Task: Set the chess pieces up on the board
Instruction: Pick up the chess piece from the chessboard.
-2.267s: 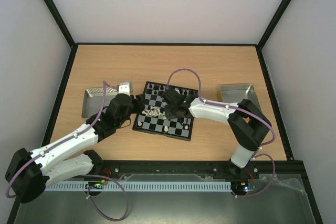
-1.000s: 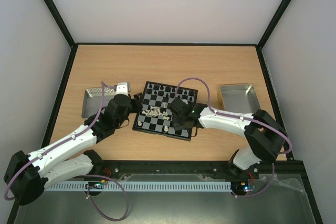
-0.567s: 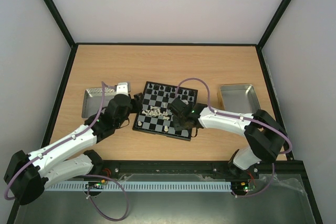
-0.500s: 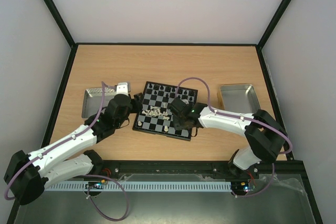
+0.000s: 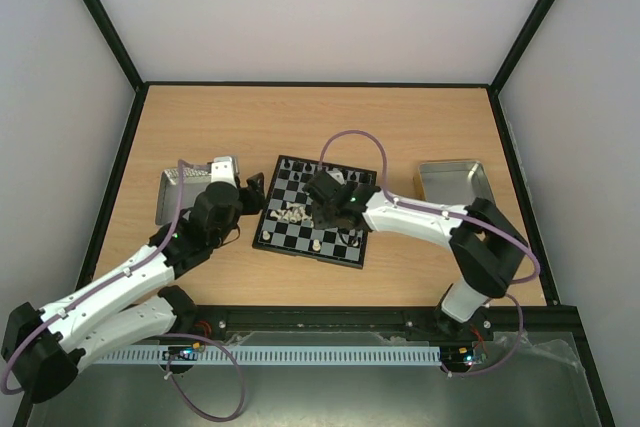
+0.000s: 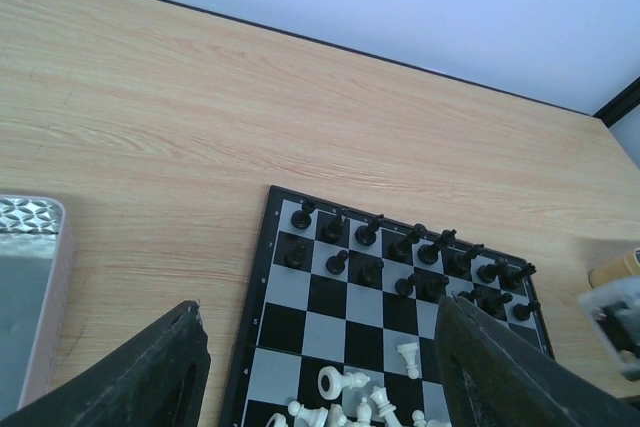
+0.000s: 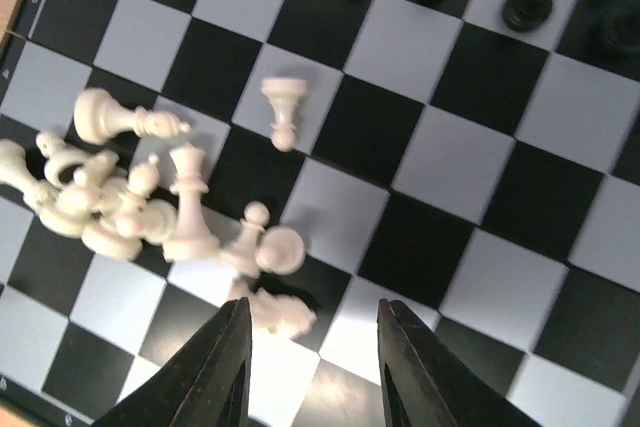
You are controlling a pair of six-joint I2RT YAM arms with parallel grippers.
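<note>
The board (image 5: pixel 285 234) lies mid-table. Black pieces (image 5: pixel 325 175) stand along its far rows. Cream-white pieces (image 5: pixel 293 213) lie in a loose heap on its left-middle squares, and a white pawn (image 5: pixel 317 244) stands near the front. My left gripper (image 5: pixel 256 197) is open and empty at the board's left edge; the left wrist view shows its gap (image 6: pixel 320 387) over the board (image 6: pixel 280 287). My right gripper (image 5: pixel 322 209) hovers open and empty over the board's middle (image 7: pixel 312 357). A fallen white piece (image 7: pixel 275 312) lies by its left finger, with the heap (image 7: pixel 110 197) beyond.
A shiny metal tray (image 5: pixel 175 192) sits left of the board, partly under my left arm, and also shows in the left wrist view (image 6: pixel 30 287). A second metal tray (image 5: pixel 452 182) sits to the right. A black frame borders the table.
My right gripper has moved from the board's near right corner up and left to its middle. My left arm has drawn back a little to the left.
</note>
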